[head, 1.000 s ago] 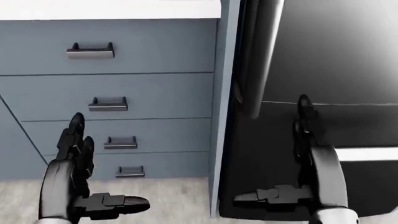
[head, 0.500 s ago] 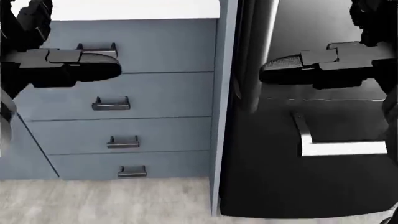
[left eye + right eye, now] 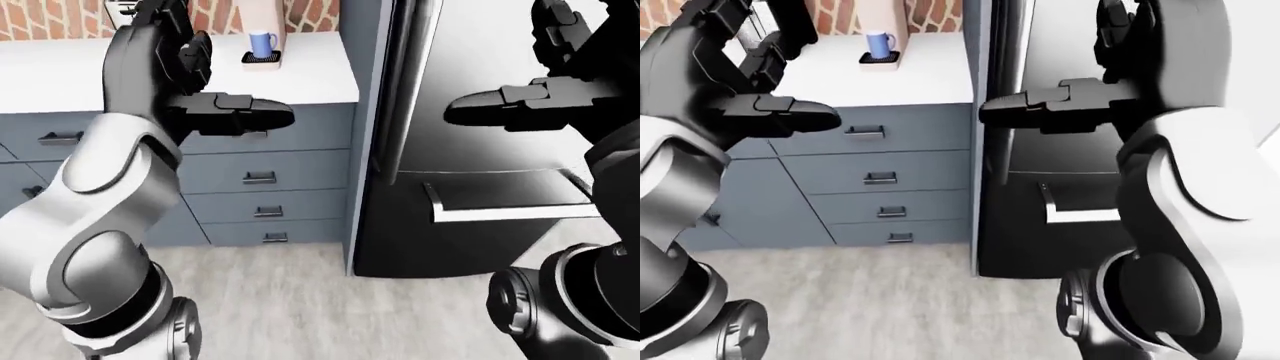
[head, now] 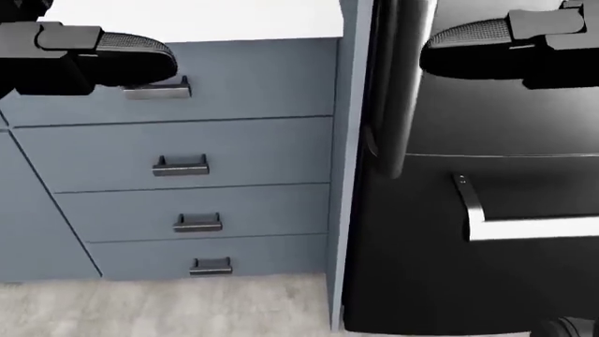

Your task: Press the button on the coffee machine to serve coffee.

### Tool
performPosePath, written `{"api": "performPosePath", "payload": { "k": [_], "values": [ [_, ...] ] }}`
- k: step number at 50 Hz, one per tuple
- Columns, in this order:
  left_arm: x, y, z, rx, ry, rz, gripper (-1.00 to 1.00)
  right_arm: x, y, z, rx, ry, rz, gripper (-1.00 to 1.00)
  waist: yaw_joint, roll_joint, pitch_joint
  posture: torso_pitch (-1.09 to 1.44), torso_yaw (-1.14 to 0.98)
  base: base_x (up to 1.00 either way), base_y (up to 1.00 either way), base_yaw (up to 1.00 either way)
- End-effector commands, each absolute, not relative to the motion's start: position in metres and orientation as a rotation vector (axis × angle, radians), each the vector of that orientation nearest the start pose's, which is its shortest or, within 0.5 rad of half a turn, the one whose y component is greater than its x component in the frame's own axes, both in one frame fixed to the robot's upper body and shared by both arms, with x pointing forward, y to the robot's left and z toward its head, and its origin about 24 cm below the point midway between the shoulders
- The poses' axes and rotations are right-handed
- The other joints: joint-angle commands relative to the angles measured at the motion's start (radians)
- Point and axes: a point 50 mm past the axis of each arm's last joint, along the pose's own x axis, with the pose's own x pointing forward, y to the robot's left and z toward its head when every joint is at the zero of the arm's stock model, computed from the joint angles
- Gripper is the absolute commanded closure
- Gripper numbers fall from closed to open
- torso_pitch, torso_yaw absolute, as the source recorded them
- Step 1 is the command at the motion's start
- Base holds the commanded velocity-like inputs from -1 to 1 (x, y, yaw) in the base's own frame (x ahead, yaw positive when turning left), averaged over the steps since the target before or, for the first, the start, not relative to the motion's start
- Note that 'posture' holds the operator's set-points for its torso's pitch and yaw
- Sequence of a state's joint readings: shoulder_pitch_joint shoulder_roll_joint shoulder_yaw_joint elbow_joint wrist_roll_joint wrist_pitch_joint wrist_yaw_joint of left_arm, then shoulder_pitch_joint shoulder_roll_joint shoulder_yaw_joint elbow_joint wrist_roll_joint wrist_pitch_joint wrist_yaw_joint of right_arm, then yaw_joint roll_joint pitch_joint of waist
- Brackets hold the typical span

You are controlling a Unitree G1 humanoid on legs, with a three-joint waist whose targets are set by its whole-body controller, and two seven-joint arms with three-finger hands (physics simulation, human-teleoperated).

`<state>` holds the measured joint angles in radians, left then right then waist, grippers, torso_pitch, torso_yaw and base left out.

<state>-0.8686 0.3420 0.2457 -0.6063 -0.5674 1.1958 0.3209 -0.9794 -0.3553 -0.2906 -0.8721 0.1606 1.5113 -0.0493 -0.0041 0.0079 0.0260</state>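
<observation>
1. Reaching in from the left of the left-eye view, the left hand (image 3: 190,82) is raised, its fingers spread and its thumb pointing toward the view's right; it has hold of nothing.
2. Above and just to the right of that hand in the same view, a blue mug (image 3: 262,44) sits on a dark tray at the foot of the coffee machine (image 3: 259,15), whose pale body shows only in part at the top edge. Its button cannot be made out.
3. The machine stands on a white counter (image 3: 60,75) against a brick wall (image 3: 40,19), which runs behind the left hand.
4. Below both hands, blue-grey drawers (image 4: 187,151) with dark handles stack down to a pale floor (image 3: 300,300).
5. To the right of the drawers stands a dark fridge (image 3: 480,187) with a long vertical handle and a horizontal bar lower down.
6. Held up before the fridge door, the right hand (image 3: 1080,90) has its fingers apart and its thumb pointing toward the view's left; it grips nothing and stands well apart from the mug.
</observation>
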Motion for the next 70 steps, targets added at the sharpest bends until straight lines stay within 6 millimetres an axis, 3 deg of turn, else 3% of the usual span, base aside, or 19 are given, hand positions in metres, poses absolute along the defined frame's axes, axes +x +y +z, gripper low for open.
{"api": "performPosePath", "payload": {
  "k": [1, 3, 5, 6, 7, 14, 18, 22, 28, 31, 32, 40, 44, 48, 54, 57, 58, 60, 70],
  "values": [
    [0.2688, 0.1634, 0.3155, -0.024, -0.341, -0.021, -1.00, 0.2277, -0.1709, 0.3393, -0.135, -0.433, -0.070, -1.00, 0.004, -0.004, -0.010, 0.00, 0.00, 0.00, 0.30, 0.00],
    [0.2687, 0.1641, 0.3154, -0.024, -0.342, -0.021, -1.00, 0.2280, -0.1700, 0.3385, -0.135, -0.432, -0.067, -1.00, -0.002, 0.027, 0.004, 0.00, 0.00, 0.00, 0.30, 0.00],
    [0.2680, 0.1647, 0.3155, -0.024, -0.343, -0.020, -1.00, 0.2279, -0.1692, 0.3382, -0.136, -0.433, -0.064, -1.00, -0.003, 0.107, -0.013, 0.00, 0.00, 0.00, 0.29, 0.00],
    [0.2689, 0.1654, 0.3139, -0.023, -0.339, -0.019, -1.00, 0.2279, -0.1684, 0.3379, -0.137, -0.432, -0.062, -1.00, 0.001, 0.053, -0.001, 0.00, 0.00, 0.00, 0.30, 0.00],
    [0.2686, 0.1661, 0.3147, -0.024, -0.340, -0.016, -1.00, 0.2277, -0.1684, 0.3382, -0.138, -0.432, -0.062, -1.00, -0.004, 0.068, 0.000, 0.00, 0.00, 0.00, 0.30, 0.00],
    [0.2669, 0.1630, 0.3161, -0.023, -0.341, -0.025, -1.00, 0.2276, -0.1691, 0.3377, -0.135, -0.435, -0.060, -1.00, -0.005, 0.002, 0.005, 0.00, 0.00, 0.00, 0.30, 0.00],
    [0.2679, 0.1627, 0.3155, -0.023, -0.341, -0.026, -1.00, 0.2289, -0.1700, 0.3371, -0.133, -0.436, -0.061, -1.00, -0.002, -0.066, -0.001, 0.00, 0.00, 0.00, 0.30, 0.00],
    [0.2672, 0.1622, 0.3160, -0.022, -0.340, -0.026, -1.00, 0.2286, -0.1709, 0.3369, -0.132, -0.438, -0.061, -1.00, 0.001, -0.059, -0.010, 0.00, 0.00, 0.00, 0.30, 0.00],
    [0.2663, 0.1626, 0.3173, -0.022, -0.342, -0.025, -1.00, 0.2278, -0.1706, 0.3382, -0.133, -0.441, -0.059, -1.00, 0.004, -0.006, 0.009, 0.00, 0.00, 0.00, 0.30, 0.00],
    [0.2659, 0.1623, 0.3175, -0.021, -0.342, -0.026, -1.00, 0.2269, -0.1705, 0.3389, -0.133, -0.443, -0.057, -1.00, -0.005, 0.090, -0.011, 0.00, 0.00, 0.00, 0.30, 0.00],
    [0.2660, 0.1623, 0.3175, -0.022, -0.342, -0.026, -1.00, 0.2269, -0.1704, 0.3389, -0.133, -0.443, -0.056, -1.00, 0.001, 0.056, -0.005, 0.00, 0.00, 0.00, 0.29, 0.00],
    [0.2664, 0.1628, 0.3172, -0.023, -0.343, -0.025, -1.00, 0.2271, -0.1694, 0.3376, -0.129, -0.447, -0.045, -1.00, -0.004, 0.001, 0.009, 0.00, 0.00, 0.00, 0.28, 0.00],
    [0.2669, 0.1626, 0.3167, -0.023, -0.343, -0.027, -1.00, 0.2265, -0.1681, 0.3388, -0.132, -0.449, -0.042, -1.00, -0.001, -0.063, 0.001, 0.00, 0.00, 0.00, 0.28, 0.00],
    [0.2665, 0.1622, 0.3164, -0.022, -0.342, -0.028, -1.00, 0.2256, -0.1684, 0.3394, -0.132, -0.452, -0.041, -1.00, 0.003, -0.060, -0.007, 0.00, 0.00, 0.00, 0.28, 0.00],
    [0.2659, 0.1610, 0.3167, -0.019, -0.342, -0.030, -1.00, 0.2255, -0.1694, 0.3392, -0.132, -0.455, -0.040, -1.00, 0.002, -0.006, 0.014, 0.00, 0.00, 0.02, 0.28, 0.00],
    [0.2657, 0.1605, 0.3168, -0.020, -0.342, -0.031, -1.00, 0.2253, -0.1697, 0.3395, -0.132, -0.457, -0.040, -1.00, -0.008, 0.093, -0.008, 0.00, 0.00, 0.05, 0.28, 0.00],
    [0.2656, 0.1604, 0.3169, -0.020, -0.342, -0.032, -1.00, 0.2256, -0.1691, 0.3389, -0.132, -0.457, -0.038, -1.00, -0.003, 0.057, 0.001, 0.00, 0.00, 0.09, 0.28, 0.00],
    [0.2646, 0.1606, 0.3184, -0.020, -0.346, -0.032, -1.00, 0.2252, -0.1681, 0.3389, -0.133, -0.459, -0.033, -1.00, -0.003, 0.057, 0.010, 0.00, 0.00, 0.13, 0.28, 0.00],
    [0.2650, 0.1590, 0.3178, -0.025, -0.343, -0.039, -1.00, 0.2251, -0.1681, 0.3391, -0.131, -0.459, -0.029, -1.00, 0.001, -0.043, 0.024, 0.00, 0.00, 0.21, 0.24, 0.00]
  ]
}}
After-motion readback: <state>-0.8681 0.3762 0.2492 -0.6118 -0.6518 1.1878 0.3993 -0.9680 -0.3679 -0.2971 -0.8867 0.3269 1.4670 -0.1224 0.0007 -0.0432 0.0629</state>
